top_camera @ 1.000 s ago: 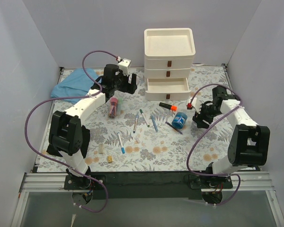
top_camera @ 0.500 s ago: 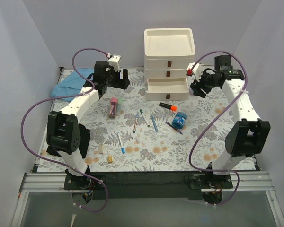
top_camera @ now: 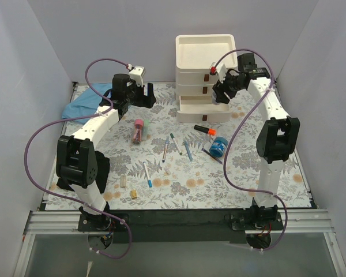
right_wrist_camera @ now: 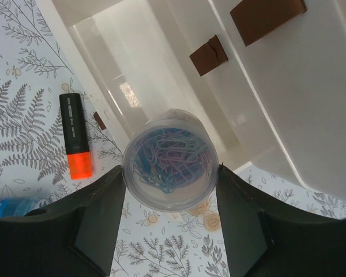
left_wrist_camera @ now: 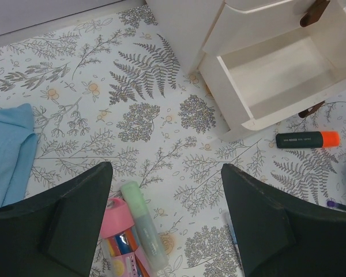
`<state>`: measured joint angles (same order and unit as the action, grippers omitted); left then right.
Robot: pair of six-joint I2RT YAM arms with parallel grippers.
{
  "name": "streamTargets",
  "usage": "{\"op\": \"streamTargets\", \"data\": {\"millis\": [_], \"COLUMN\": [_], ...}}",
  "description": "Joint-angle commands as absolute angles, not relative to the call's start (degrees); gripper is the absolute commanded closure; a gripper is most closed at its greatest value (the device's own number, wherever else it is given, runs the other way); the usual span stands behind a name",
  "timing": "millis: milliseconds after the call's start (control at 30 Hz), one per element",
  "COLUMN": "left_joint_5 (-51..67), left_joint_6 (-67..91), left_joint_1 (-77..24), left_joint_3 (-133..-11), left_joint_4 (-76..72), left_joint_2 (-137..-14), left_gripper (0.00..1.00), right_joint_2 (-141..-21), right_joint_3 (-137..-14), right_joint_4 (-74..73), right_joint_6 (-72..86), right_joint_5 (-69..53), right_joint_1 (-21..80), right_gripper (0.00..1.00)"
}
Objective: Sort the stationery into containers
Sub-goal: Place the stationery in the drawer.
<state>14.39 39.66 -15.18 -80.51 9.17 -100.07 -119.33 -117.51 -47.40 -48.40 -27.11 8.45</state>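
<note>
Paper-clip tub [right_wrist_camera: 169,158] sits clamped in the right gripper [right_wrist_camera: 169,184] mid-frame, near the open bottom drawer [right_wrist_camera: 118,52]; next, I'd say, lower and release. Left gripper [left_wrist_camera: 166,213] gapes wide, empty.

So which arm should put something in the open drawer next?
Right, probably. The right gripper grips a clear tub of paper clips close to the open drawer. The left gripper is open and empty, above the pink tube, farther from that drawer.

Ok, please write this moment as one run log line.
right gripper: holds clear paper-clip jar near open bottom drawer | left gripper: open, empty, near pink tube
</note>
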Motion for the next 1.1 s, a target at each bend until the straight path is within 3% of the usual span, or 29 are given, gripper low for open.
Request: {"op": "streamTargets", "data": {"millis": [0, 467, 600, 733, 1067], "left_joint_5": [14.0, 12.9, 12.7, 12.7, 23.3], "left_joint_6": [40.0, 38.8, 38.2, 38.4, 25.4], "left_joint_1": [-14.9, -14.9, -14.9, -14.9, -14.9], "left_joint_3": [-83.0, -86.7, -86.7, -85.5, -78.4], "left_joint_4": [9.0, 9.8, 10.4, 10.5, 20.5], "left_joint_2": [-98.6, -102.7, -102.7, -101.9, -92.9], "left_gripper": [0.23, 0.23, 0.23, 0.23, 0.22], "right_joint_2": [-120.1, -126.5, -127.5, -127.4, -110.8], "right_joint_3": [-119.4, -120.3, -120.9, -120.9, -109.1], "right_joint_4": [-47.2, -46.2, -43.8, -42.1, -42.0], "right_joint_6": [-48.7, -50.7, -48.5, -46.7, -39.2], "right_joint_5": [-26.5, -22.3, -21.3, -20.1, -24.0], "right_joint_1": [8.5, 8.4, 8.4, 8.5, 7.5], "right_gripper": [0.38, 0.34, 0.2, 0.14, 0.12]}}
